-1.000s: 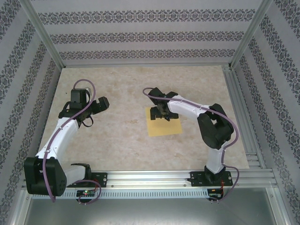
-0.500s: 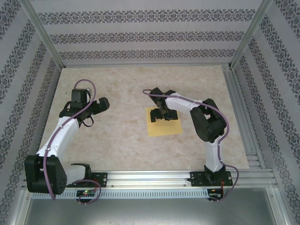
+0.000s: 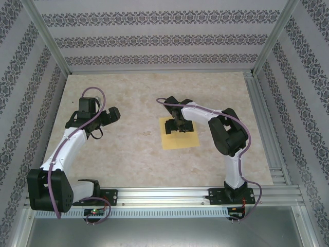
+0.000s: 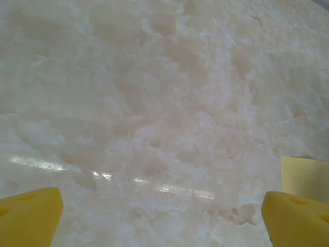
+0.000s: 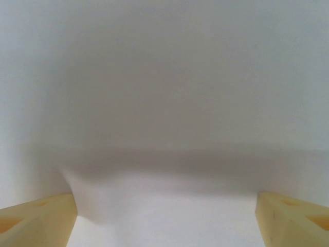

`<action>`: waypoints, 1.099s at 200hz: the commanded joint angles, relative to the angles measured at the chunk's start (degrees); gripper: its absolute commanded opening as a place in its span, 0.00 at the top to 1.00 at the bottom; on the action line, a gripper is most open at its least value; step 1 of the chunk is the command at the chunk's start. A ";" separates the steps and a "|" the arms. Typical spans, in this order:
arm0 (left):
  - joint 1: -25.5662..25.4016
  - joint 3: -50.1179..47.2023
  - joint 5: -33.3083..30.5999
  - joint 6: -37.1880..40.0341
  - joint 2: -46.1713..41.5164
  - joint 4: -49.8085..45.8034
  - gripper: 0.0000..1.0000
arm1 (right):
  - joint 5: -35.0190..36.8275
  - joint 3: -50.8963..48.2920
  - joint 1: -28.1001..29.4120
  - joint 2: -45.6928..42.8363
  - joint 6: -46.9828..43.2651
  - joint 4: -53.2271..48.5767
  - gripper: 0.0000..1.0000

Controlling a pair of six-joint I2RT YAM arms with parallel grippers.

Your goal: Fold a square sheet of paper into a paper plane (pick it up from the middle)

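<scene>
The square sheet of paper lies flat on the marble table, yellow-orange from above. My right gripper is down on the sheet's far half, pointing straight at it. In the right wrist view the paper looks pale and spans the gap between the two wide-apart fingertips, with a faint shadowed ridge across it. That right gripper is open. My left gripper hovers open over bare table at the left, its yellow fingertips far apart. A corner of the sheet shows at its right. The paper plane is out of view.
The beige marble tabletop is boxed in by patterned walls and an aluminium frame. A metal rail at the near edge carries both arm bases. The right arm's elbow stands bent beside the sheet.
The right arm's elbow has swung inward and its gripper has settled lower onto the sheet, the fingers drawing in slightly. The left arm has not moved.
</scene>
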 commanded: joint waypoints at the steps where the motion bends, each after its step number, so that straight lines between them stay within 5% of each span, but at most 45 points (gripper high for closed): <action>1: -0.53 2.10 0.53 0.19 0.07 -1.04 0.00 | 0.70 -3.40 -0.18 4.34 0.66 -0.17 0.13; 64: -0.53 1.98 0.96 -0.01 0.37 -0.97 0.00 | -1.69 -3.23 -0.12 1.11 0.99 1.81 0.33; 105: -0.54 1.30 5.85 -1.15 1.02 -0.24 0.00 | -16.56 -5.98 1.39 -8.11 5.37 13.57 0.62; 142: -1.59 -0.12 10.23 -2.16 1.69 0.52 0.11 | -28.40 -10.84 2.31 -14.07 13.66 29.38 0.80; 220: -11.80 -3.24 14.53 -8.05 6.92 8.30 0.33 | -34.26 -18.42 1.47 -11.11 19.67 43.41 0.78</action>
